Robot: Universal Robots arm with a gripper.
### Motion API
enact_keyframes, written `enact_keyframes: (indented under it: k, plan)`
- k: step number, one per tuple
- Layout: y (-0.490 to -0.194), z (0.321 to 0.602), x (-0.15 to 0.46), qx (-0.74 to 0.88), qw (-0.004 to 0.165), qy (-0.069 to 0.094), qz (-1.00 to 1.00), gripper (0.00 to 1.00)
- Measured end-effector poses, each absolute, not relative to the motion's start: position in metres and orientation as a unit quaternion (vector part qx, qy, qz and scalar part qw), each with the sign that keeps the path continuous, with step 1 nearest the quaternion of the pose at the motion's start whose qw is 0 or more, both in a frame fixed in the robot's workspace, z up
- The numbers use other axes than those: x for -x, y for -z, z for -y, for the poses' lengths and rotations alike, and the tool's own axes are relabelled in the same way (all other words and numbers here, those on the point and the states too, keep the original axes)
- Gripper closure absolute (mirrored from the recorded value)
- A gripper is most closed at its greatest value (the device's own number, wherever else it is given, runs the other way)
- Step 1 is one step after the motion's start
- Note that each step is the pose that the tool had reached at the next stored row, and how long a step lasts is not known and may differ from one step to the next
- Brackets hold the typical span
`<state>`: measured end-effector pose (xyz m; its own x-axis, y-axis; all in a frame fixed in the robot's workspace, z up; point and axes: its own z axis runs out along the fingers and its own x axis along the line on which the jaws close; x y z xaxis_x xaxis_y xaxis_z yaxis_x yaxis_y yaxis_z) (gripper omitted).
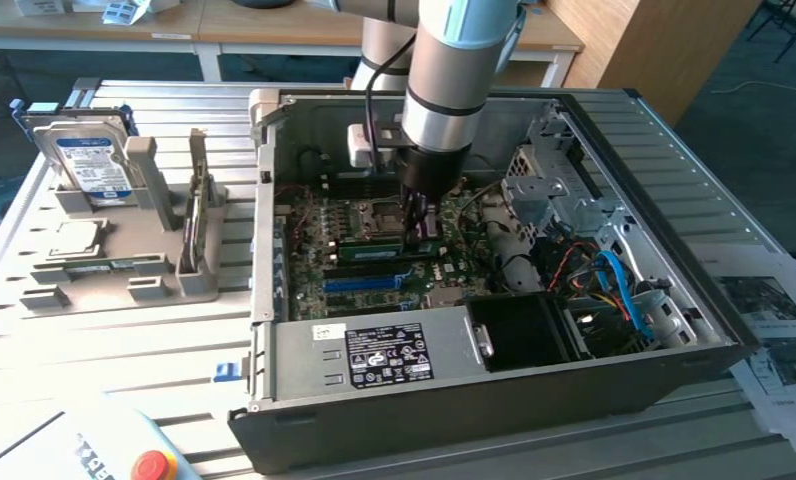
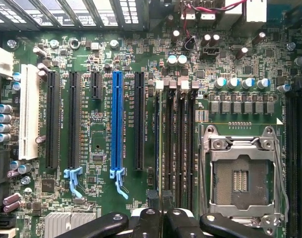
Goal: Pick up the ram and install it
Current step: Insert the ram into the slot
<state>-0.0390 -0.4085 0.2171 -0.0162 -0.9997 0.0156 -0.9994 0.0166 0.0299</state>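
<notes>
Wrist view: my gripper [image 2: 163,215], fingers pressed together, hangs over the memory slots [image 2: 175,148]. The ram [image 1: 371,240] lies along them, just toward the exterior view's left.

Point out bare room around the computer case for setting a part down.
Bare slatted table lies between the grey parts holder and the red-button pendant. Inside the case it is crowded: the gripper hangs over the motherboard beside cables.

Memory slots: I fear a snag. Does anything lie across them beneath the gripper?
Nothing visible does: no cable or part crosses the memory slots by the gripper; the red wires lie at the board's edge.
</notes>
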Motion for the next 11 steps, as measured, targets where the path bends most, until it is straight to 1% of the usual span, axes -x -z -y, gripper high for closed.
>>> enact_keyframes:
  k: [11]
  plan:
    - [-0.2166,0.4084,0.039,-0.701,0.016,0.005,0.713,0.88]
